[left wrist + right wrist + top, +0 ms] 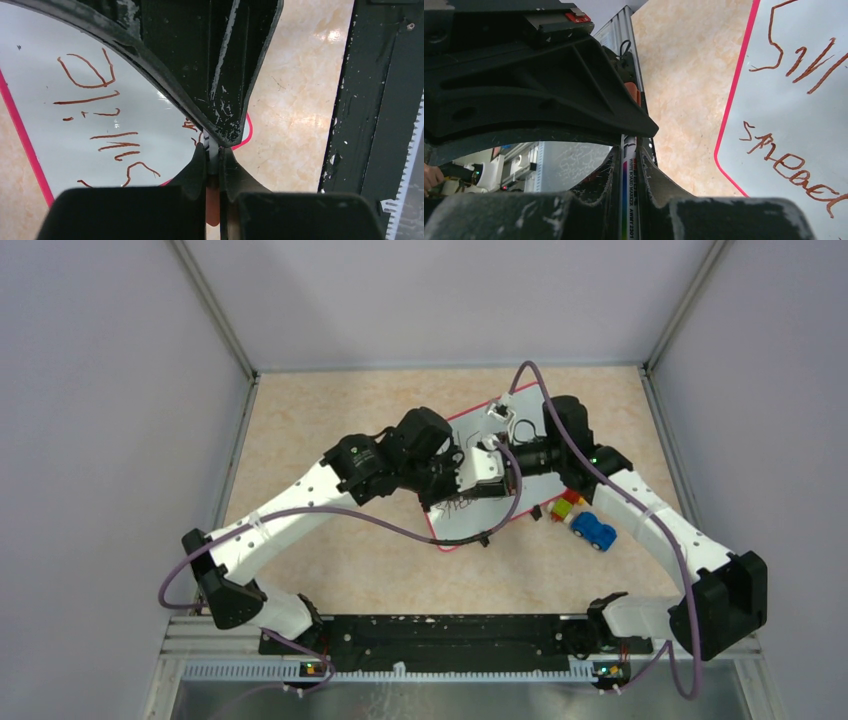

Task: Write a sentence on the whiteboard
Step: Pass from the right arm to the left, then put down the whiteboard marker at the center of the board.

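Note:
The whiteboard lies at the table's middle, tilted, with a red-pink rim. The sentence is thin brownish-red handwriting; "Smile" shows in the left wrist view, and "spread" below it in the right wrist view. Both grippers meet above the board. My right gripper is shut on a whiteboard marker with a rainbow stripe. My left gripper is shut on the same marker's end, where a brown-orange part sits between the fingers. The marker's tip is hidden.
A blue toy car and red, yellow and green blocks lie right of the board, under the right arm. A black and metal rail runs along the near edge. Grey walls enclose the table.

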